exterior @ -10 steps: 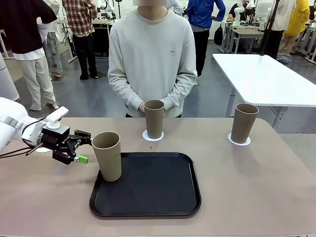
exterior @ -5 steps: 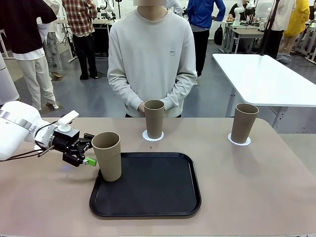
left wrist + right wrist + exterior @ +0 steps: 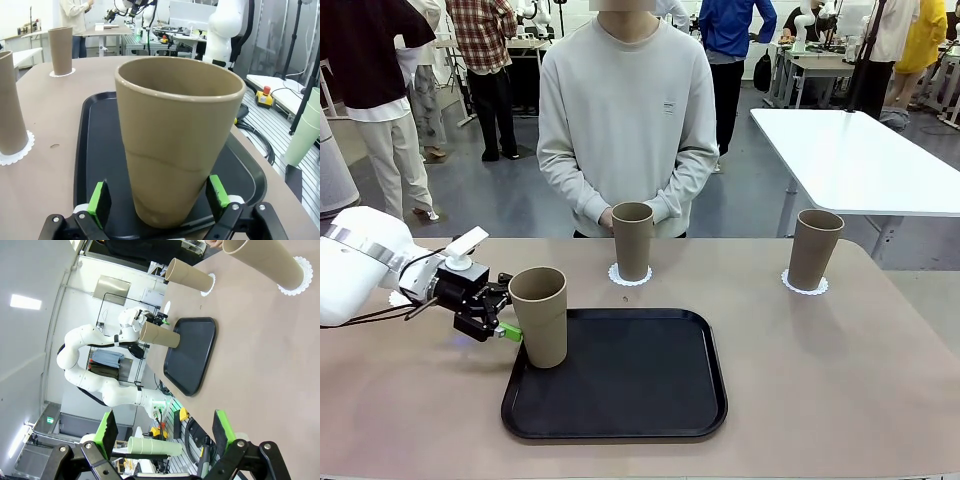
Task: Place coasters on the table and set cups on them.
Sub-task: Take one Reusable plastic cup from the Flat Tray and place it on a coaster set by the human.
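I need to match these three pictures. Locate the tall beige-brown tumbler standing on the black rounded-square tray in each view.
Front view: tumbler left of centre, on the tray's left edge.
Left wrist view: tumbler centre, large, between the open left gripper pads.
Right wrist view: tumbler lying sideways, left of centre.
Shared landmark: black tray.

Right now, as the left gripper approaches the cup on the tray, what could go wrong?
1. The left gripper is open with its pads on either side of the cup, low near the base. A low grip on a tall cup may let it tilt.
2. The cup stands at the left edge of the black tray; a push could slide or tip it.
3. A third coaster lies partly hidden behind the arm; the arm might brush it.
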Robot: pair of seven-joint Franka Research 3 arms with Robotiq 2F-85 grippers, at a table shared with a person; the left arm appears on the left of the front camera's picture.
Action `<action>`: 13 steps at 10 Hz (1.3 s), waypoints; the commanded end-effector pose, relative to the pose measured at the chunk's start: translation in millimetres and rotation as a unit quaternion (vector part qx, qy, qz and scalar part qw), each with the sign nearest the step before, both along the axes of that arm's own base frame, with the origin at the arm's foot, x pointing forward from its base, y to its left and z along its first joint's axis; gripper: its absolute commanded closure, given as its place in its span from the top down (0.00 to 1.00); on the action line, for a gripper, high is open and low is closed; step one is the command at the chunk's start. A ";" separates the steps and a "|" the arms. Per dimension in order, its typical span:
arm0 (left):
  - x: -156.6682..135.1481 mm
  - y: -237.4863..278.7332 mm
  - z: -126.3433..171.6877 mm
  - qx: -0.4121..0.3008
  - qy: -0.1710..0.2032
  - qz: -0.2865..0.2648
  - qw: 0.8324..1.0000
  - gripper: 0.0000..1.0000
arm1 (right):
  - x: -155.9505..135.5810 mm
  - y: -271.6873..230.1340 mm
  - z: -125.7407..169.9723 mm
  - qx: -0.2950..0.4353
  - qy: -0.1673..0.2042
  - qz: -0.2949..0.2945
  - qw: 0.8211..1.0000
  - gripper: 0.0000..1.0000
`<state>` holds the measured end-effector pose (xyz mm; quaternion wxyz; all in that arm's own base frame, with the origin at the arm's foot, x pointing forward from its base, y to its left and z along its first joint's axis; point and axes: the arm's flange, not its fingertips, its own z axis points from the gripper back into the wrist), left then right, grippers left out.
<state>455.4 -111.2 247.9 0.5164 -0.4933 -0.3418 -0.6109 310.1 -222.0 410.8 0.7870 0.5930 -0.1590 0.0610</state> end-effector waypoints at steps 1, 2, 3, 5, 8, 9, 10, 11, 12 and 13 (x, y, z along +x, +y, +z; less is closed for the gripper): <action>3.4 -11.7 -8.9 -0.002 -0.022 -0.020 1.000 1.00 | -1.6 0.0 -1.4 0.004 -0.002 -0.002 1.000 1.00; 2.5 -15.9 -10.2 0.001 -0.025 -0.030 0.999 1.00 | -1.6 0.0 -1.4 0.004 -0.002 -0.002 1.000 1.00; 0.9 -19.9 -11.8 0.002 -0.025 -0.039 0.999 1.00 | -1.6 0.0 -1.4 0.004 -0.002 -0.002 1.000 1.00; -1.1 -26.3 -15.4 0.008 -0.026 -0.051 0.998 1.00 | -1.6 0.0 -1.4 0.004 -0.002 -0.002 1.000 1.00; -5.2 -37.3 -18.0 0.000 -0.025 -0.075 0.997 1.00 | -1.6 0.0 -1.4 0.004 -0.002 -0.002 1.000 1.00; -6.2 -40.6 -18.4 -0.004 -0.025 -0.078 0.997 1.00 | -1.6 0.0 -1.4 0.004 -0.002 -0.002 1.000 1.00; -6.5 -43.5 -18.6 -0.010 -0.024 -0.081 0.996 1.00 | -1.6 0.0 -1.4 0.004 -0.002 -0.002 1.000 1.00; -7.6 -45.9 -19.5 -0.013 -0.027 -0.084 0.996 1.00 | -1.6 0.0 -1.4 0.004 -0.002 -0.002 1.000 1.00; -8.6 -45.9 -19.1 -0.023 -0.035 -0.091 0.995 0.54 | -1.6 0.0 -1.4 0.004 -0.002 -0.002 1.000 1.00; -8.7 -44.3 -17.8 -0.029 -0.034 -0.098 0.994 0.40 | -1.6 0.0 -1.4 0.004 -0.002 -0.002 1.000 1.00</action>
